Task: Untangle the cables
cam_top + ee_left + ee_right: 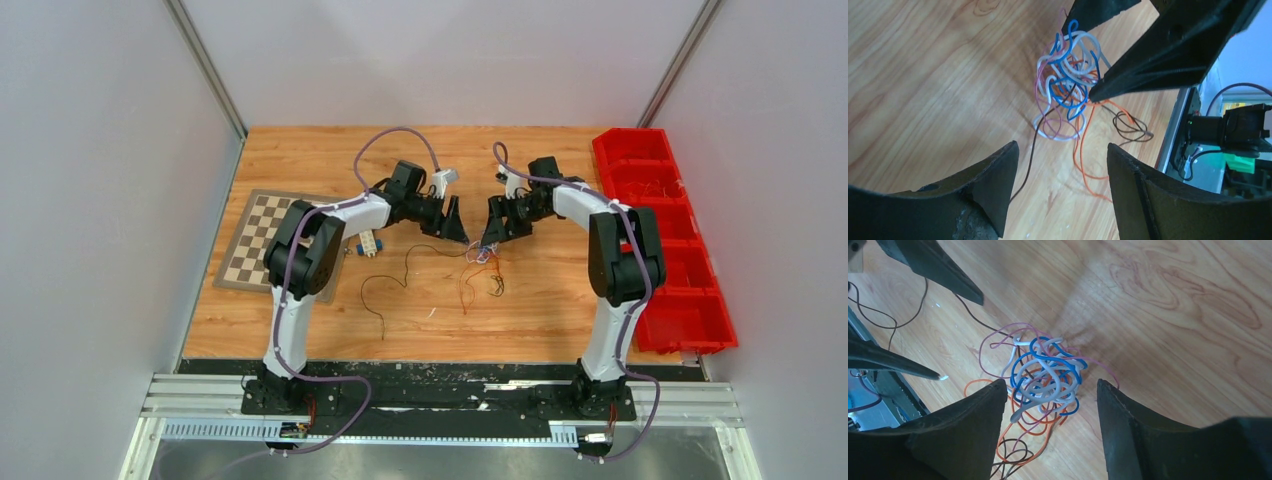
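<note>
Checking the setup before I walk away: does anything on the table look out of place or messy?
Yes. The cables sit balled in a tight knot mid-table, between the open fingers of the right gripper, with brown and orange strands straggling toward the near edge. The checkerboard mat at left lies askew.

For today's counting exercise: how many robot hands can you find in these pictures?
2. The left hand sits just left of the tangled cables; the right hand sits just right of them, facing it. Both are open. None seems hidden.

Left arm (287,325) and right arm (605,335), white links, black joint housings, lilac wiring (395,132), black wedge-shaped end effector fingers (993,190)
</note>
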Robot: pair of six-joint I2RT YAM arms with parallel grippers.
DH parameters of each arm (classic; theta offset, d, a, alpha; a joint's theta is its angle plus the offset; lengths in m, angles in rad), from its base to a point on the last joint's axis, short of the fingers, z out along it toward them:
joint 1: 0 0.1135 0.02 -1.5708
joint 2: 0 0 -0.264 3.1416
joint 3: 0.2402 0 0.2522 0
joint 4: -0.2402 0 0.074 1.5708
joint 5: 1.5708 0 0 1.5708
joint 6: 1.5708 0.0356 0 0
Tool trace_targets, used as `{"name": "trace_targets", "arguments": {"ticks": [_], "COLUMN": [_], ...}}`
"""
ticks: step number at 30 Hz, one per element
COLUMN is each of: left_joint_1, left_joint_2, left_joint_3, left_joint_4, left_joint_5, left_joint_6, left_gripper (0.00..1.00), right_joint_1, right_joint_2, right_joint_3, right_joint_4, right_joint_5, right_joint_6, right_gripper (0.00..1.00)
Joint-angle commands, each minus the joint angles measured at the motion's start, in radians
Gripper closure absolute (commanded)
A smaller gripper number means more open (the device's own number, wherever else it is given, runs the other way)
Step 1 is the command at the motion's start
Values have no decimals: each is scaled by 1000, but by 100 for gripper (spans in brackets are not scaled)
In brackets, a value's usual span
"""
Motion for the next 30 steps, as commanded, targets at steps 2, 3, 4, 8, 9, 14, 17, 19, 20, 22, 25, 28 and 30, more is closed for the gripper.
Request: {"name": "trace_targets", "arguments": {"ticks": [2, 3, 4, 8, 9, 14, 17, 19, 20, 22, 25, 28, 30], "left_joint_1": [-39, -42, -45, -51, -53, -53, -53, -53, -52, -50, -37, 11, 47], "left_joint_2": [84, 94, 110, 137, 139, 101, -12, -92, -119, -204, -334, -409, -452], "left_joint_3": [100, 107, 119, 135, 139, 133, 77, 50, 38, 20, 3, 4, 25], "left_joint_4": [89, 89, 94, 101, 115, 165, 236, 252, 252, 255, 255, 284, 298], "left_joint_5": [-8, -9, -10, -1, 3, 51, 61, 73, 78, 92, 104, 138, 163], "left_joint_6": [-113, -123, -129, -150, -156, -174, -184, -186, -184, -179, -177, -252, -292], "left_gripper": [28, 29, 30, 43, 49, 90, 100, 100, 100, 100, 100, 100, 100], "right_joint_1": [3, 3, 3, 4, 3, 4, 3, 4, 3, 4, 4, 3, 4], "right_joint_2": [15, 15, 15, 18, 20, 24, 30, 32, 32, 25, 16, 15, 15], "right_joint_3": [8, 6, 2, -10, -13, -33, -50, -60, -68, -85, -104, -112, -116], "right_joint_4": [35, 34, 37, 55, 59, 84, 100, 108, 112, 123, 130, 133, 133], "right_joint_5": [-1, 0, 2, 16, 22, 78, 127, 165, 183, 217, 239, 253, 259], "right_joint_6": [7, 9, 10, 24, 26, 33, 35, 33, 30, 29, 32, 38, 40], "right_gripper": [37, 37, 38, 44, 44, 48, 54, 57, 58, 60, 61, 62, 62]}}
